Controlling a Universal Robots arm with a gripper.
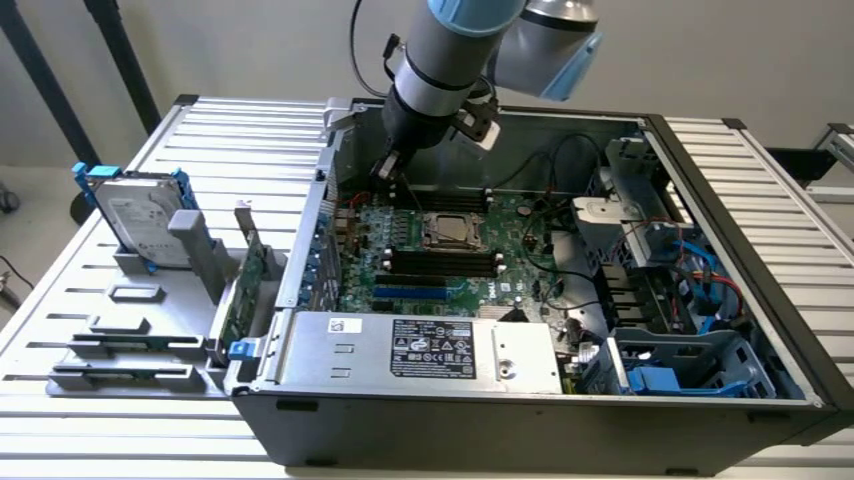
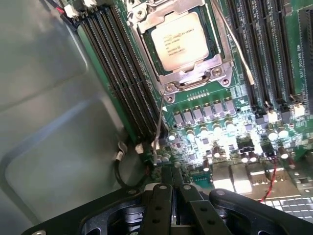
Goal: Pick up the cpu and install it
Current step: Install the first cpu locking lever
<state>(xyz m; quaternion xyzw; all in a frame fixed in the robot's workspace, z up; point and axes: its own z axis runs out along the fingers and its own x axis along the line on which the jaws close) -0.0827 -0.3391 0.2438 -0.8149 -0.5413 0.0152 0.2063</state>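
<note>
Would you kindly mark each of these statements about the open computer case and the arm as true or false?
1. The cpu lies in its socket on the motherboard. True.
2. The gripper holds the cpu. False: its fingers are shut with nothing between them, beside the socket.
3. The hard drive lies inside the case. False: it stands in a grey holder outside, at the exterior view's left.
4. The grey box with a black label sits inside the case. True.
</note>
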